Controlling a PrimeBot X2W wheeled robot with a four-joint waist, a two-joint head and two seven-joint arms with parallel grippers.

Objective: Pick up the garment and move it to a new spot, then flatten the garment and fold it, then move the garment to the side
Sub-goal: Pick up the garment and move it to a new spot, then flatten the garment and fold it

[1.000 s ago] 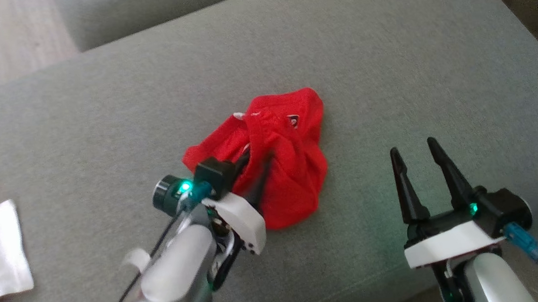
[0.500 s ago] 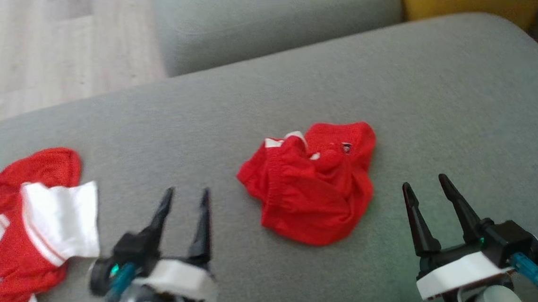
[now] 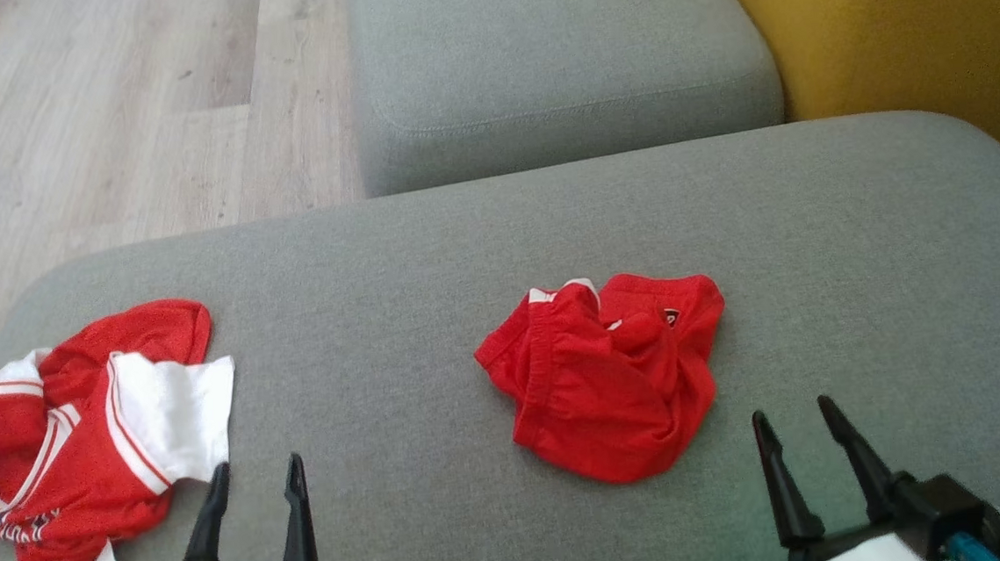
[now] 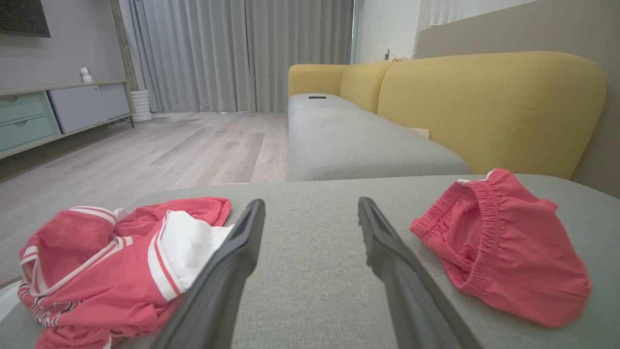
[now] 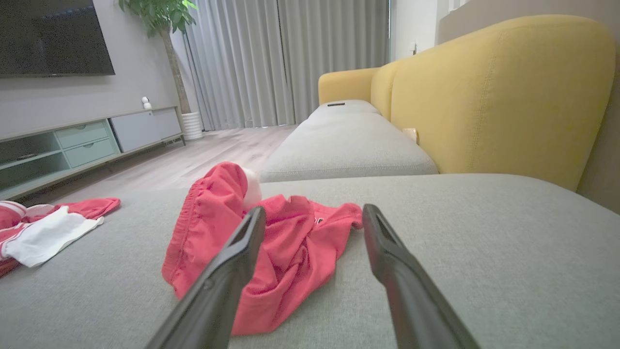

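Observation:
The garment, a pair of crumpled red shorts point(image 3: 604, 388), lies bunched on the grey cushion point(image 3: 393, 261), free of both grippers. My left gripper point(image 3: 257, 463) stands open at the lower left, well left of the shorts and just right of a red and white jersey point(image 3: 79, 433). In the left wrist view the shorts point(image 4: 503, 247) lie to the right of my open left gripper point(image 4: 311, 202). My right gripper point(image 3: 790, 410) stands open at the lower right, a little to the shorts' right. In the right wrist view the shorts point(image 5: 271, 252) lie behind its left finger, my right gripper point(image 5: 314, 209) empty.
The jersey point(image 4: 111, 257) lies crumpled near the cushion's left edge. Beyond the cushion is a second grey seat point(image 3: 538, 67), with a yellow backrest point(image 3: 886, 16) at the far right and wooden floor point(image 3: 102, 123) at the far left.
My left gripper has opened, let go of the shorts and drawn back to the lower left. The head camera has shifted, bringing the jersey and far seat into view.

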